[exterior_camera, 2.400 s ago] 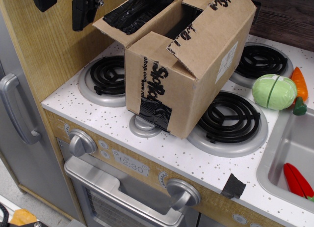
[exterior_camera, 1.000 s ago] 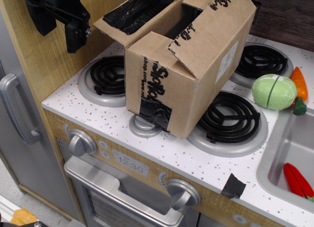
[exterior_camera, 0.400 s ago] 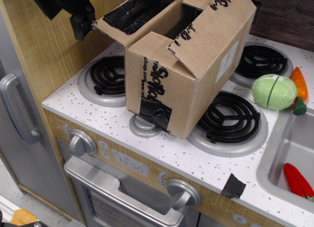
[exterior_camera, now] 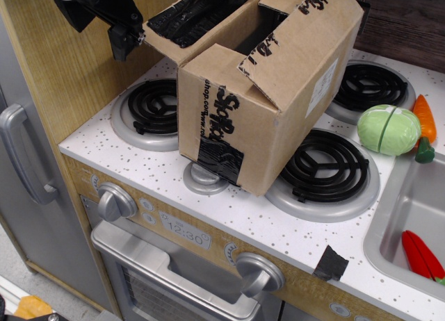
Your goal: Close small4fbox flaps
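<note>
The small4fbox (exterior_camera: 278, 119) is a brown cardboard box with black lettering, black tape and a white label. It stands on the stovetop between the burners. Its top is partly open, with a dark gap (exterior_camera: 268, 22) showing. The left flap (exterior_camera: 191, 15), covered in shiny black tape, sticks out to the left and slightly upward. The front flap (exterior_camera: 215, 60) lies folded inward. The large right flap (exterior_camera: 309, 39) slopes over the top. My black gripper (exterior_camera: 97, 29) is at the upper left and looks open. Its lower finger (exterior_camera: 119, 44) touches the outer edge of the black-taped flap.
Black coil burners sit left (exterior_camera: 149, 107), front right (exterior_camera: 323, 165) and back right (exterior_camera: 368, 85) of the box. A green toy vegetable (exterior_camera: 388, 130) and a carrot (exterior_camera: 424, 116) lie at the right. A sink (exterior_camera: 410, 217) holds a red toy. A wooden wall (exterior_camera: 62, 85) stands behind the gripper.
My gripper has moved right, from beside the wooden wall to the outer edge of the black-taped flap. The flap edge and the box have shifted slightly right.
</note>
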`<state>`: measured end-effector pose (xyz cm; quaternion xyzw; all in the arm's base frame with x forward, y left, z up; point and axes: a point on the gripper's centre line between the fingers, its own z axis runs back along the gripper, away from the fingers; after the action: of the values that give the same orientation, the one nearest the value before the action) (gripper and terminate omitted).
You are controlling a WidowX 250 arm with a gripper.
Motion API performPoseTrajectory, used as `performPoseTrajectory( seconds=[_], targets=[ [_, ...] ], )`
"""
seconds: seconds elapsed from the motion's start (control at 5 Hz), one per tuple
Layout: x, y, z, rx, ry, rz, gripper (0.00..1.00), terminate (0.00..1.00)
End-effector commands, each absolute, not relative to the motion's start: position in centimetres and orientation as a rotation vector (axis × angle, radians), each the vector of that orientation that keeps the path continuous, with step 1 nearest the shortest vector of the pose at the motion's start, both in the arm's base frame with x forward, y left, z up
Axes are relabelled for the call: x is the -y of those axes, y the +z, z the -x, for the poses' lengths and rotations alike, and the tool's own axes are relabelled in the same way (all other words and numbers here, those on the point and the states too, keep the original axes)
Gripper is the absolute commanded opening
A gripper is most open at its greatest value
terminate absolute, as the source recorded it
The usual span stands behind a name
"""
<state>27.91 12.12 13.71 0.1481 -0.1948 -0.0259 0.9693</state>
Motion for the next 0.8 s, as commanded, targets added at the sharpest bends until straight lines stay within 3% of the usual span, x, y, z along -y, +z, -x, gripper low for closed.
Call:
performPoseTrajectory(
  seconds=[0.0, 0.2, 0.6],
  targets=[
    [-9.7, 16.7, -29.3, 0.447, -0.033, -0.292, 1.00, 0.00],
    [-8.2, 17.8, -29.1, 0.458, -0.027, -0.310, 1.00, 0.00],
    [-6.4, 18.7, -29.4, 0.449, -0.045, -0.244, 1.00, 0.00]
  ],
)
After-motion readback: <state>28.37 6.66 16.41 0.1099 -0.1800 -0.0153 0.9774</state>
